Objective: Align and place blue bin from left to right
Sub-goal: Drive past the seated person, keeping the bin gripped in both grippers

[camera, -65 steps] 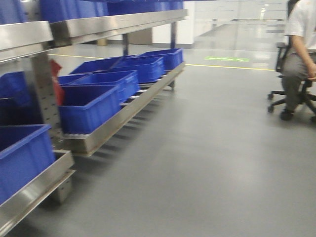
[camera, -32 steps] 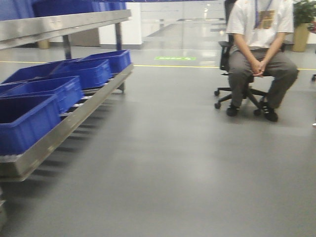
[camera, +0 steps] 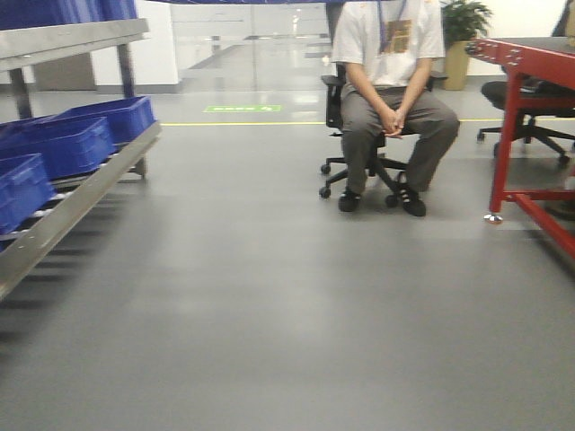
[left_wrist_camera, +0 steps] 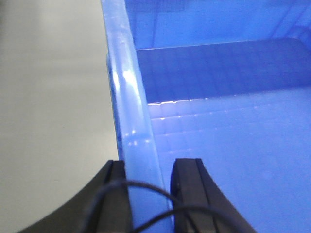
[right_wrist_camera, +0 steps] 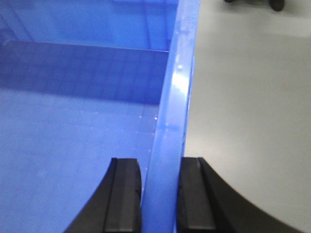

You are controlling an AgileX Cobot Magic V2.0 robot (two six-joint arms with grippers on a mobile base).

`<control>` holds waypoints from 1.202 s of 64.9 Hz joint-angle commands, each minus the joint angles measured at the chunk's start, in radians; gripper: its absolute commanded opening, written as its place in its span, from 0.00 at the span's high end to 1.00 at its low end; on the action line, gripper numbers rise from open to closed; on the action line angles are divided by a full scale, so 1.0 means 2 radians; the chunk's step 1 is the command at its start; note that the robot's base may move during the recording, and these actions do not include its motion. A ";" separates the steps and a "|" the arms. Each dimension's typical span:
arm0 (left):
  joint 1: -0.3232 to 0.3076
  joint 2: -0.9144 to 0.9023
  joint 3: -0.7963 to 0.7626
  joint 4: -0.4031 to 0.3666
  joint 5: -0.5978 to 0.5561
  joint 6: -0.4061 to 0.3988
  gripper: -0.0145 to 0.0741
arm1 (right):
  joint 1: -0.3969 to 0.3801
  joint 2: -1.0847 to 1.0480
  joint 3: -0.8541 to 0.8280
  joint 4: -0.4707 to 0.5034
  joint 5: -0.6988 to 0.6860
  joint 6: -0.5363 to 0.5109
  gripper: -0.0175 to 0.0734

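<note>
Open grey floor (camera: pixel 269 314) ahead, between bin rack (camera: pixel 85 196) left, seated person (camera: pixel 391 99) and red table (camera: pixel 526 56) right.

Several racked blue bins (camera: pixel 67 144) show, plus one held bin (left_wrist_camera: pixel 218 145) between two pincers (left_wrist_camera: pixel 148 191) (right_wrist_camera: pixel 160 191); one person (camera: pixel 391 54), two chairs (camera: pixel 332 99) (camera: pixel 521 94), one plant (camera: pixel 463 18).

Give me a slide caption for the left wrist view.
Left gripper shut on the blue bin rim, grey floor alongside.

The left gripper (left_wrist_camera: pixel 149 187) clamps the blue bin (left_wrist_camera: pixel 133 116) by its rim, one black finger (left_wrist_camera: pixel 187 194) inside, grey floor (left_wrist_camera: pixel 48 97) beside.
</note>
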 commanded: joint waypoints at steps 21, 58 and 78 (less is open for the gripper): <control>0.001 -0.009 -0.008 0.005 -0.042 0.008 0.96 | -0.001 -0.007 -0.009 -0.006 -0.039 -0.017 0.88; 0.001 -0.009 -0.008 0.005 -0.042 0.008 0.96 | -0.001 -0.007 -0.009 -0.006 -0.039 -0.017 0.88; 0.001 -0.009 -0.008 0.005 -0.042 0.008 0.96 | -0.001 -0.007 -0.009 -0.006 -0.039 -0.017 0.88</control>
